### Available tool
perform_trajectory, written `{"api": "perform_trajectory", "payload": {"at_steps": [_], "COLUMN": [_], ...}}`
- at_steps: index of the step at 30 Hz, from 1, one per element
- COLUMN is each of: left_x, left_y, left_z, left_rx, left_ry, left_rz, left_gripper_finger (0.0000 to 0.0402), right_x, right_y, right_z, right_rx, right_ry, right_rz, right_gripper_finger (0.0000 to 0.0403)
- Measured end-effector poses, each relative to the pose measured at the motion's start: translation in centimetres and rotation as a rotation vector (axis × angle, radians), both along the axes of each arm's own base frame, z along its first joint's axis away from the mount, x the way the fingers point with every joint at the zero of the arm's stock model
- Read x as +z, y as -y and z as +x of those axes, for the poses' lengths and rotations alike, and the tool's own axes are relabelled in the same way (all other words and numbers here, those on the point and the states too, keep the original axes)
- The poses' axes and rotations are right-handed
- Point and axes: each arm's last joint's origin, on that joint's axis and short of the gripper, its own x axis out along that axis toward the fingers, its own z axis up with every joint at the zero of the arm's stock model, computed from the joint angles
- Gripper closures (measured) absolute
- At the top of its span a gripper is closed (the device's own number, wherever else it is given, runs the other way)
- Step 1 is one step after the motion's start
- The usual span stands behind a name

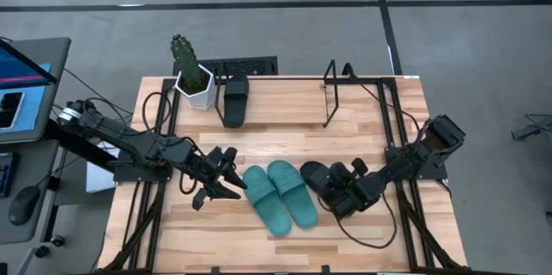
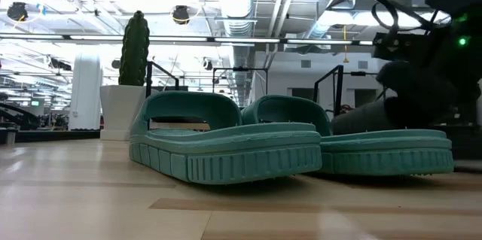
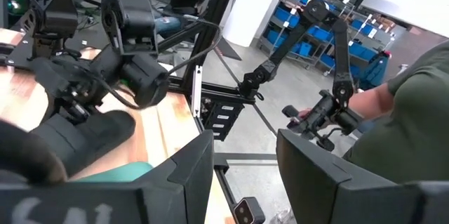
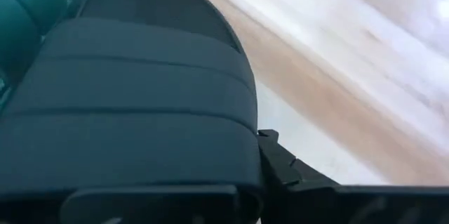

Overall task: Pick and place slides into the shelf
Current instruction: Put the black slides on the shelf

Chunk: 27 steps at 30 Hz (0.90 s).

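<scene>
Two teal slides (image 1: 278, 193) (image 2: 226, 146) lie side by side, soles down, on the middle of the table. My left gripper (image 1: 226, 180) (image 3: 242, 175) is open just left of them and touches nothing. A black slide (image 1: 317, 174) (image 4: 140, 104) sits right of the teal pair, with my right gripper (image 1: 341, 190) shut on it. A second black slide (image 1: 235, 100) rests by the far edge beside a white pot. The shelf (image 1: 332, 94), thin black rods with looped ends, stands along the far edge. My right gripper holds the black slide at the side of its broad strap (image 4: 238, 147), coming in low from the table's right. One finger (image 4: 287, 164) shows beside the strap's edge; the strap hides the other. In the low view the slide (image 2: 376, 116) sits tilted behind the teal pair.
A cactus in a white pot (image 1: 194, 81) stands at the far left corner. Black arm frames (image 1: 392, 128) run along both table sides. Bare wood lies between the slides and the shelf. A person (image 3: 400, 112) shows beyond the table in the left wrist view.
</scene>
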Motion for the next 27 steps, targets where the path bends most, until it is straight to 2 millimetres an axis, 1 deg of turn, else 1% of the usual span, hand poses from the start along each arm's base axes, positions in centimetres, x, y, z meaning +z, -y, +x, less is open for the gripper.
{"api": "perform_trajectory", "payload": {"at_steps": [5,9,12,17,21,27], "left_x": [0.0,0.0,0.1,0.1,0.1,0.2], "left_y": [0.0,0.0,-0.1,-0.4,-0.4,-0.6], "left_z": [0.0,0.0,0.0,0.1,0.1,0.2], "left_rx": [-0.009,-0.011,-0.021,-0.045,-0.048,-0.040], "left_ry": [-0.004,-0.003,0.015,0.014,0.014,0.029], "left_rz": [-0.007,-0.006,0.003,0.000,0.001,0.007], "left_gripper_finger": [0.0257,0.0257,0.0257,0.0257,0.0257,0.0257], "right_x": [2.1,3.6,4.9,7.7,10.3,14.1], "right_y": [0.0,-0.1,-0.4,-0.8,-0.9,0.3], "right_z": [-0.5,-0.7,-0.9,-1.3,-1.6,-1.3], "right_rx": [0.002,0.009,0.004,-0.028,-0.085,-0.175], "right_ry": [-0.008,0.024,0.000,-0.030,0.020,0.120], "right_rz": [0.061,0.065,0.066,-0.018,-0.117,-0.271], "right_gripper_finger": [0.0400,0.0401,0.0401,0.0402,0.0402,0.0402]}}
